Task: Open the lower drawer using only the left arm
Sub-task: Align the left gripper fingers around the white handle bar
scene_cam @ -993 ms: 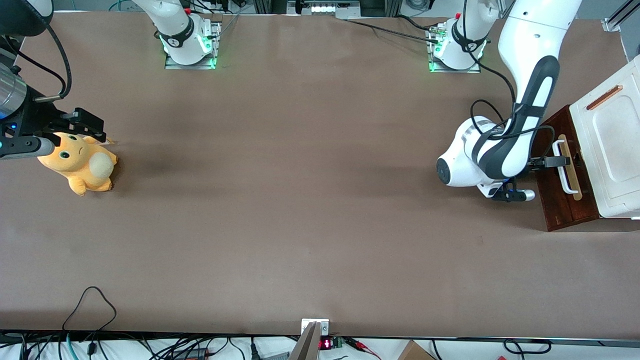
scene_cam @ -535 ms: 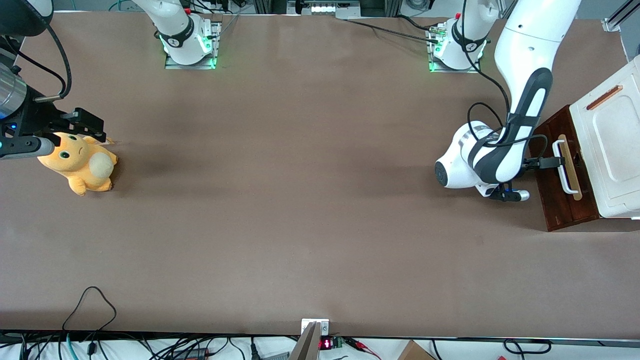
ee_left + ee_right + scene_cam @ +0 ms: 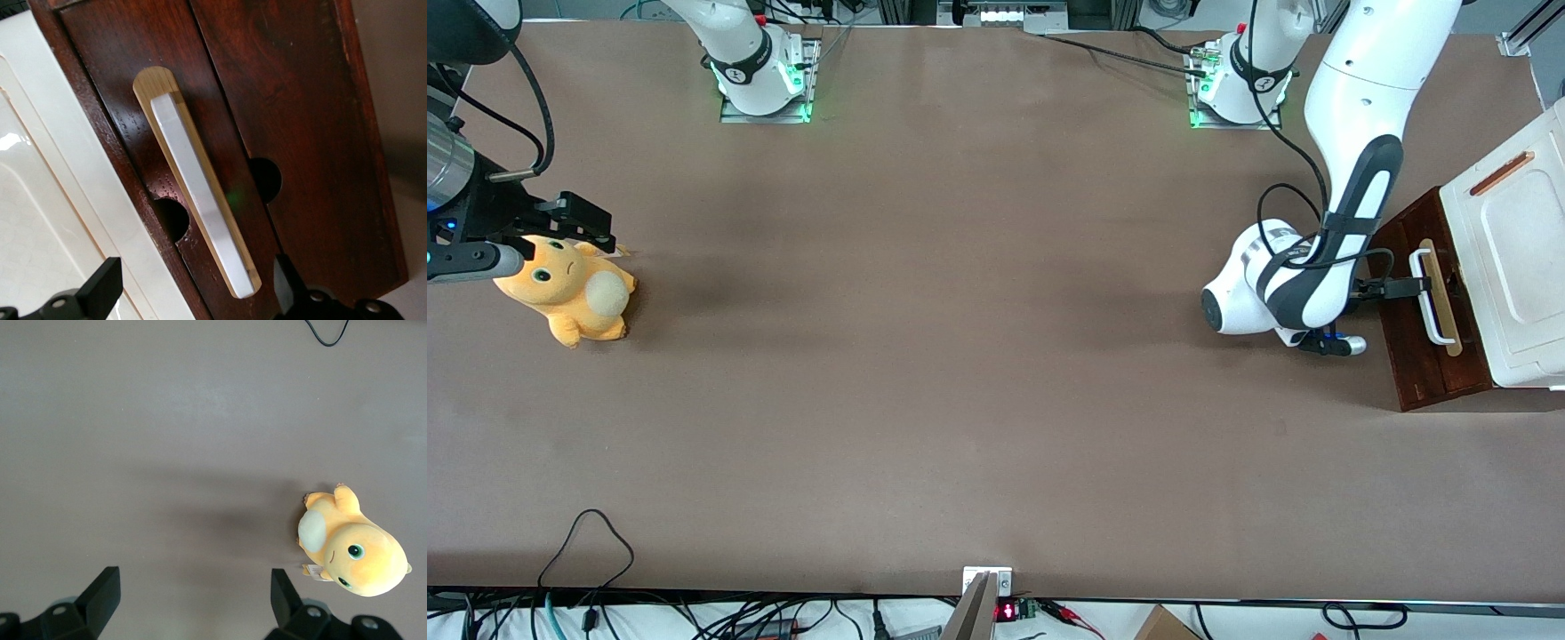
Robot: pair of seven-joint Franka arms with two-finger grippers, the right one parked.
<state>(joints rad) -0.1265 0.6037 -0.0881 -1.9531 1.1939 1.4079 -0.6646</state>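
Dark wooden lower drawer (image 3: 1423, 320) sitting at the working arm's end of the table, under the white cabinet top (image 3: 1516, 267).
Its white loop handle (image 3: 200, 200) is lying at twelve o'clock from the gripper (image 3: 193, 297), whose spread fingers (image 3: 100, 287) are straddling the handle's near end without touching.

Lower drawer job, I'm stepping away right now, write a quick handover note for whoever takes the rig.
Gripper: open, in front of the lower drawer, fingers either side of the white loop handle, not closed on it.
Left arm: reaches down from its base to the drawer front.
Done: approach and lining up on the handle.
Left: close on the handle, pull the drawer out from under the white cabinet top.
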